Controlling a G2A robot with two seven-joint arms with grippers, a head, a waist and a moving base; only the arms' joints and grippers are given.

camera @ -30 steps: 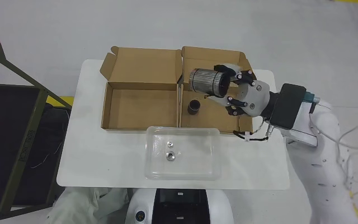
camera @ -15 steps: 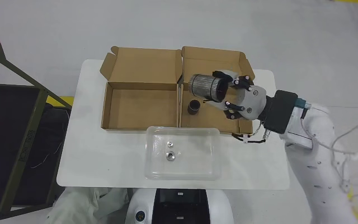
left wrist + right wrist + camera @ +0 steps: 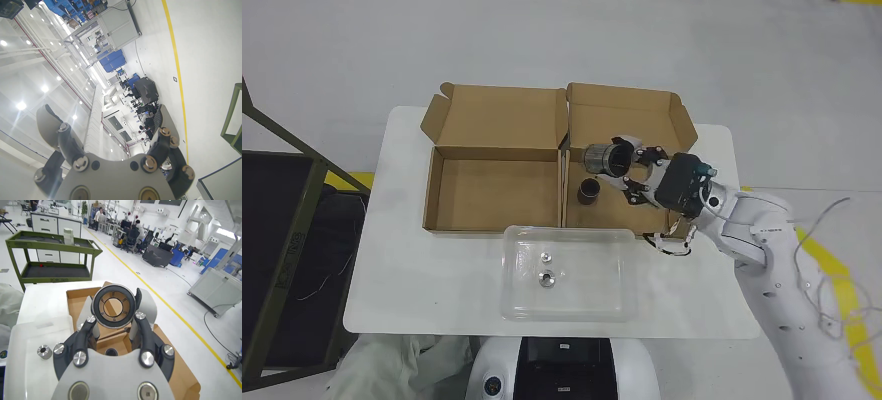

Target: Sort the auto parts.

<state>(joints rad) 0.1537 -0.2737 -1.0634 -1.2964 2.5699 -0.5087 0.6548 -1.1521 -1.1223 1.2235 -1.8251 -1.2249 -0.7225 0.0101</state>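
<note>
My right gripper (image 3: 614, 160) is shut on a ribbed metal cylinder with a hollow core (image 3: 600, 157), held on its side over the right cardboard box (image 3: 627, 105). In the right wrist view the same hollow cylinder (image 3: 113, 298) sits end-on between the fingers of the right gripper (image 3: 115, 305). Beneath it a small dark cylinder (image 3: 588, 189) stands on the box floor, also seen as a small dark cylinder (image 3: 111, 352) in the wrist view. My left gripper (image 3: 102, 117) is open and holds nothing, pointing about level into the room.
The left cardboard box (image 3: 492, 190) stands beside the right one. A clear plastic tray (image 3: 612, 290) at the table's front holds two small silver parts (image 3: 548, 279). One silver part (image 3: 44, 351) appears in the right wrist view. A green cart (image 3: 51, 256) stands off the table.
The right gripper has dropped down towards the right box with the ribbed cylinder still held, and is still high above the small dark cylinder.
</note>
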